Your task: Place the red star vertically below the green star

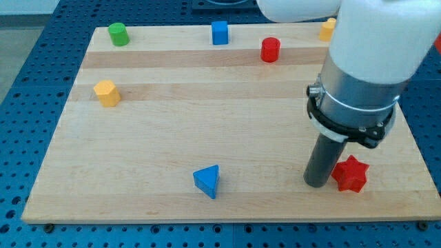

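The red star [351, 174] lies near the board's lower right corner. My tip [316, 184] stands just to the star's left, touching or almost touching it. No green star shows; a green cylinder [118, 34] stands at the view's top left. The white arm body covers the upper right of the board and may hide things there.
On the wooden board [172, 138]: a blue cube [220, 32] at top centre, a red cylinder [270, 49] to its right, a yellow block [327, 29] partly hidden behind the arm, a yellow hexagonal block [107, 92] at left, a blue triangle [207, 181] at bottom centre.
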`<state>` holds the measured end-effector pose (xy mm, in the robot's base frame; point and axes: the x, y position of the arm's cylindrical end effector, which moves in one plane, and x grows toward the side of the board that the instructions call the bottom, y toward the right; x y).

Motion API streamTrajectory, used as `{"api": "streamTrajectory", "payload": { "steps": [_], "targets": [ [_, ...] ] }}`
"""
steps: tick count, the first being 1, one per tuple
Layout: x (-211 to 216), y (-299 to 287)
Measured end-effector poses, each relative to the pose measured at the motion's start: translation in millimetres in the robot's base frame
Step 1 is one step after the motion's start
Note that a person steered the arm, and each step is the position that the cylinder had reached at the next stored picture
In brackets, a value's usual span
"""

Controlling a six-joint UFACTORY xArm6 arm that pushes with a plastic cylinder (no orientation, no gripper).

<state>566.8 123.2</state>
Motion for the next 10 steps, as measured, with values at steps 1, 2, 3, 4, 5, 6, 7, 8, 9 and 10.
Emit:
{"api": "streamTrajectory", "payload": {
  "steps": [1, 2, 3, 4, 5, 6, 7, 8, 9, 10],
  "targets": [
    [-17, 4],
    [-32, 8],
    [-32, 39],
    [-32, 57],
    [-32, 78],
    [-27, 84],
    [-30, 69],
    [-43, 39],
    [-42, 23],
    [-16, 25]
  ]
}}
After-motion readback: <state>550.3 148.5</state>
